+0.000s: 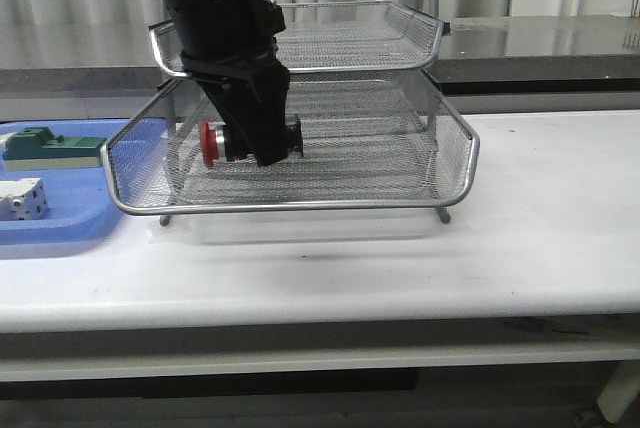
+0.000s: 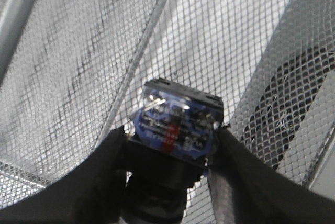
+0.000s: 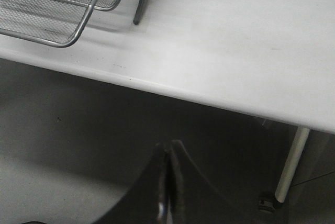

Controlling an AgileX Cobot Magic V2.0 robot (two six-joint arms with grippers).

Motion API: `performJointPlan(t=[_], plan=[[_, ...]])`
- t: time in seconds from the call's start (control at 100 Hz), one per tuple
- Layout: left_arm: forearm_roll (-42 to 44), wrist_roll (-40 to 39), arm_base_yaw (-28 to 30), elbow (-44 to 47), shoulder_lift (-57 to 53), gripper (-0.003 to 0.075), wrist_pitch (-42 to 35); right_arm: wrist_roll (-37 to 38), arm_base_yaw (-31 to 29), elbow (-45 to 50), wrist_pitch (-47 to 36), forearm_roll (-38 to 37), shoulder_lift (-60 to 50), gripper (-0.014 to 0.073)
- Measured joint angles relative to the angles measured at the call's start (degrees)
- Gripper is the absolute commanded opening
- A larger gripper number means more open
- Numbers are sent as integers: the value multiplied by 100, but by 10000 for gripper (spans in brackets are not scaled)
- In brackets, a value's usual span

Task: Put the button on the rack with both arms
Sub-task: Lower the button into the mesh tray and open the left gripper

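Observation:
My left gripper (image 1: 258, 143) is shut on the button (image 1: 214, 143), held on its side with the red head pointing left, inside the lower tier of the silver wire-mesh rack (image 1: 440, 193), just above the mesh. In the left wrist view the button's blue rear block (image 2: 175, 127) sits between the two black fingers (image 2: 107, 169) with mesh all behind it. My right gripper (image 3: 167, 153) is shut and empty, hanging higher than the table top; it does not show in the front view. A corner of the rack (image 3: 63, 20) shows in the right wrist view.
A blue plastic tray (image 1: 60, 223) lies left of the rack and holds a green block (image 1: 50, 146) and a white boxy part (image 1: 22, 198). The white table (image 1: 540, 228) stretches to the right of the rack. A table leg (image 3: 290, 166) stands near my right gripper.

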Motion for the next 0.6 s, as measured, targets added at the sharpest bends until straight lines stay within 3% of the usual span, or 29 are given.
performJointPlan(t=[0.12, 0.22, 0.6], plan=[[-11, -2, 0, 0, 2, 479, 50, 0, 0, 0, 0, 0, 0, -60], [-11, -2, 0, 0, 61, 584, 96, 0, 0, 0, 0, 0, 0, -60], [-106, -2, -14, -158, 91, 601, 358, 0, 0, 0, 0, 0, 0, -60]])
